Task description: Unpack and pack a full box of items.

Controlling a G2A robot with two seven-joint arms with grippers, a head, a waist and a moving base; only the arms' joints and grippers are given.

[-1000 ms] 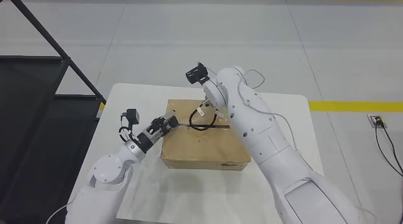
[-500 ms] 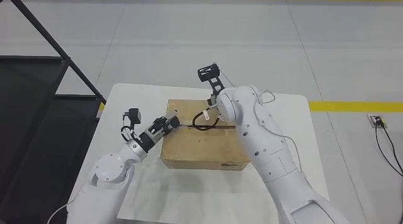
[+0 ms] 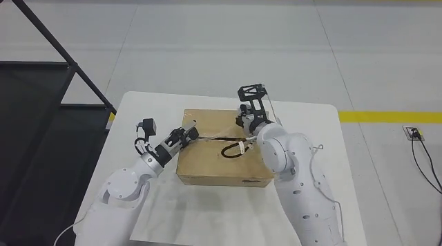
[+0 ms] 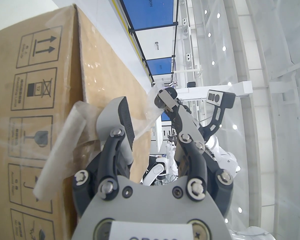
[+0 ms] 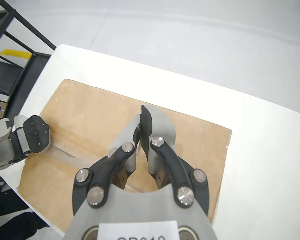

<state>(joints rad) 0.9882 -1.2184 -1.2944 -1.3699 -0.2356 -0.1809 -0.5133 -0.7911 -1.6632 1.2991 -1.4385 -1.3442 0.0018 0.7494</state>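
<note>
The closed cardboard box [image 3: 221,159] sat on the white bench [image 3: 311,118]. The left tool [image 4: 142,101], fingers apart, was at its top left edge; the right tool [image 5: 141,116], above the lid, was clamped on clear tape [image 4: 152,116] running up from the box

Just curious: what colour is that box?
Plain brown cardboard box, clearest in the right wrist view.

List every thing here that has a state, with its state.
Brown cardboard box: flaps shut, on the white table.
Clear tape strip: peeled loose at the box's end.
Left gripper: open, at the box's end.
Right gripper: shut, above the box top.
</note>
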